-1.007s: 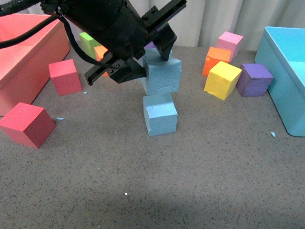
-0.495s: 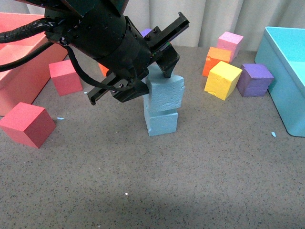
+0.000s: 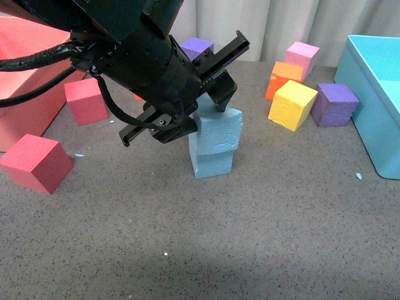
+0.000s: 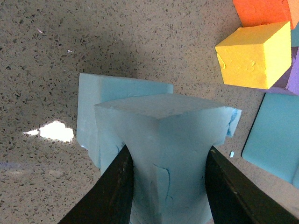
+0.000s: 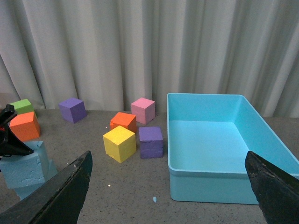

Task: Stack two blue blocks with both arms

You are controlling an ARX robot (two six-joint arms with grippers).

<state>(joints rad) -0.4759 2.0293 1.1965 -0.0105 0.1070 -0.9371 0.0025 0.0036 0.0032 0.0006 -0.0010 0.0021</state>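
Note:
My left gripper [image 3: 203,115] is shut on a sky-blue block [image 3: 219,128], held slightly tilted. Its underside sits on the second blue block [image 3: 212,164], which stands on the table at the centre. In the left wrist view the two black fingers squeeze the held block [image 4: 163,121], and the lower block [image 4: 105,93] shows beneath it, offset to one side. My right gripper [image 5: 168,200] is open and empty, high and away from the stack. It does not show in the front view. The stack shows at the edge of the right wrist view [image 5: 23,170].
A large light-blue bin [image 3: 375,81] stands at the right. Yellow [image 3: 292,104], purple [image 3: 334,104], orange [image 3: 284,76] and pink [image 3: 302,56] cubes lie right of the stack. Two red cubes [image 3: 36,162] [image 3: 86,100] and a salmon bin [image 3: 37,75] are at the left.
My left gripper came down with the blue block. The gap to the lower block closed, and the held block now rests on it.

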